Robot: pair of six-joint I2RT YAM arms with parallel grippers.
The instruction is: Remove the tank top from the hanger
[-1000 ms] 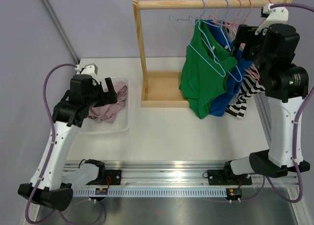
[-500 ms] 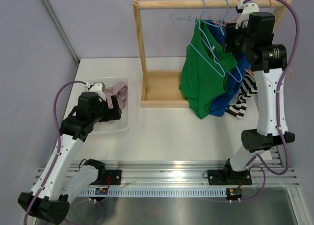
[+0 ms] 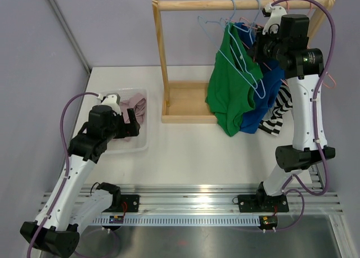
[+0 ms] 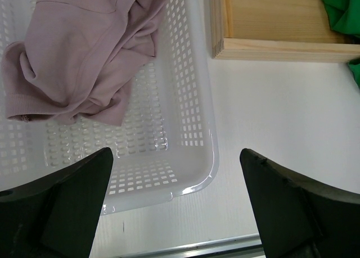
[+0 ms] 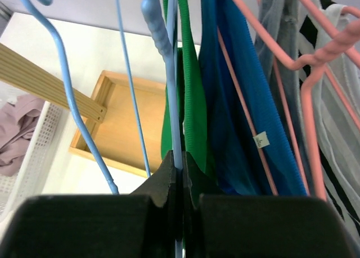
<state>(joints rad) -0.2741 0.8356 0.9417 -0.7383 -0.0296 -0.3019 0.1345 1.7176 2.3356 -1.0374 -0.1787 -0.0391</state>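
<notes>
The green tank top is hanging on a light blue hanger, which is hooking over the wooden rail. It is the front one of a row, with a blue top and a striped top hanging just behind it. The right gripper is pinching the thin wire of the hanger, its jaws closed tight on it, just beside the green strap. The left gripper is hovering wide open and holding nothing, above the corner of a white basket on the desk, where a pink cloth is lying.

The tank top is looking light, soft and floppy, so I am expecting it to stretch and slide rather than resist, though a strap may be catching on the hanger's shoulder. The hanger is looking stiff but thin and smooth, so it may be turning inside the pinch. I am judging the strap or the neck edge as the best place to take the fabric, slipping it off one shoulder at a time. The blue top is hanging very near, so taking both fabrics together is a risk
</notes>
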